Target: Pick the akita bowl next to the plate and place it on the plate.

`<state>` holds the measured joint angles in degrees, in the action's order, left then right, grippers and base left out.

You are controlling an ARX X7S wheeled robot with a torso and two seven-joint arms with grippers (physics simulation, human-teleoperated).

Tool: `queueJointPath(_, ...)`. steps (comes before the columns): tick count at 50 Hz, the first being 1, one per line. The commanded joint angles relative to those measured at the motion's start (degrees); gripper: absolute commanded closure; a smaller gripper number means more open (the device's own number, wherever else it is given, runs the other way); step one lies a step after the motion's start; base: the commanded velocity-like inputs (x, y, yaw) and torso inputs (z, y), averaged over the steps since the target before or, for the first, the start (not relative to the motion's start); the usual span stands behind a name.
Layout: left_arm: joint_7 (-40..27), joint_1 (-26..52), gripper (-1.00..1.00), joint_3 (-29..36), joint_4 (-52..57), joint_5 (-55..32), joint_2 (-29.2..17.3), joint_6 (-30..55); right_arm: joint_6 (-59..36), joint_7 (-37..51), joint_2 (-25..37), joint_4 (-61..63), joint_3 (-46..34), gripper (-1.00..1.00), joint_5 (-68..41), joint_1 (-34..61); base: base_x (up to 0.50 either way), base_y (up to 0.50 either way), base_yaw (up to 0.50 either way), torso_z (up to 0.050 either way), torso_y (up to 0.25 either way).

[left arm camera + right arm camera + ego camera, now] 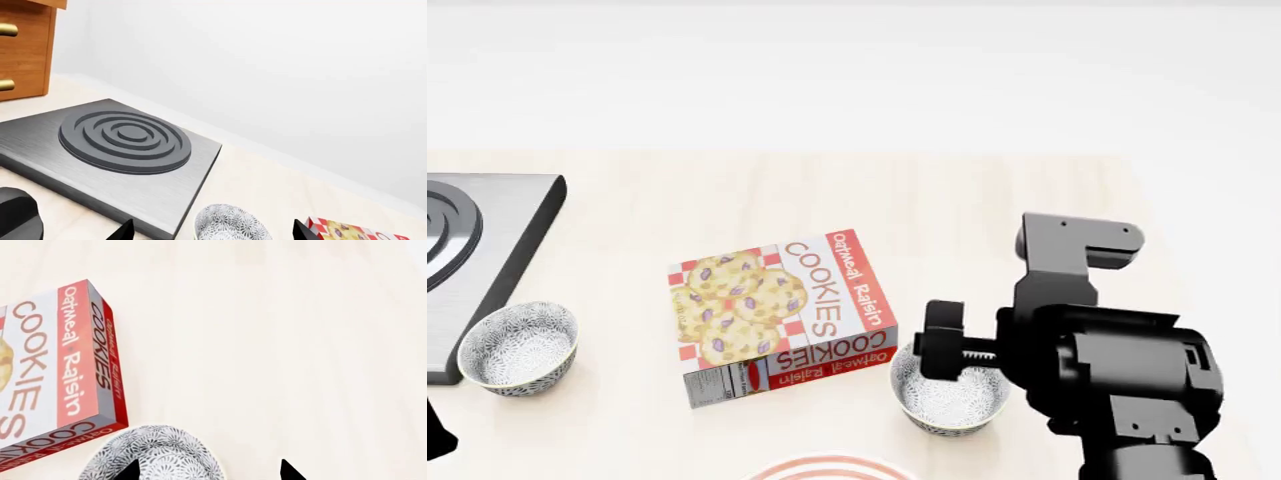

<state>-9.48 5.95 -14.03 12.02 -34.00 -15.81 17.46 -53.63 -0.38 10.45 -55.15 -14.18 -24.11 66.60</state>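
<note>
The akita bowl [949, 398] stands upright on the pale table [988, 210], just beside the oatmeal raisin cookie box [777, 312] and near the plate [831, 468] at the head view's lower edge. The right gripper [208, 471] hangs over it, jaws spread wide. A second speckled bowl [518, 346] sits beside the stove burner [124, 141], below the wide-open left gripper [213, 232].

From my head, the cookie box [781, 318] lies flat mid-counter. One bowl [948, 392] sits at its four o'clock, another bowl [518, 348] at nine, beside the hob [481, 262]. The plate [827, 468] lies at six.
</note>
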Motion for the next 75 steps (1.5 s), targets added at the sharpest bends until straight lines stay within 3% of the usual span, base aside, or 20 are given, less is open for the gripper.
queueJointPath(1, -0.28, -0.19, -1.0, 0.1, 0.23, -0.35, -0.21, -0.06, 4.07, -2.43, -1.55, -9.94, -1.4, -1.0, 1.42, 3.18, 0.0, 0.0, 0.0, 0.0, 0.0)
queueJointPath(19, -0.59, -0.1, -1.0, 0.53, -0.25, -0.38, -0.37, -0.6, 9.49, -4.84, -2.86, -19.45, -1.94, -1.0, 2.73, 5.01, 0.0, 0.0, 0.0, 0.0, 0.0)
queueJointPath(54, -0.77, -0.23, -1.0, 0.84, -1.05, -1.1, -0.74, -1.6, 8.65, -6.12, -4.43, -19.79, 16.0, -1.0, 16.57, 1.63, 0.0, 0.0, 0.0, 0.0, 0.0)
queueJointPath(55, -0.84, -0.31, -1.0, 0.86, -0.88, -1.13, -0.78, -1.54, 8.86, -5.86, -4.47, -19.79, 16.37, 1.0, 16.88, 1.68, 0.0, 0.0, 0.0, 0.0, 0.0)
queueJointPath(68, -1.58, -0.3, -1.0, 1.11, -0.24, -1.43, -1.07, -1.11, 15.19, -4.0, -4.72, -19.29, 18.32, 1.0, 19.1, 2.45, 0.0, 0.0, 0.0, 0.0, 0.0)
queueJointPath(71, -1.46, -0.29, -1.0, 1.18, -0.42, -1.47, -1.12, -1.24, 12.97, -3.54, -4.55, -13.36, 18.44, 1.0, 18.89, 0.3, 0.0, 0.0, 0.0, 0.0, 0.0)
queueJointPath(75, -1.73, -0.3, -1.0, 1.23, -0.22, -1.56, -1.21, -1.09, 2.93, -3.2, -4.75, 6.79, 18.81, 1.0, 17.61, -6.37, 0.0, 0.0, 0.0, 0.0, 0.0)
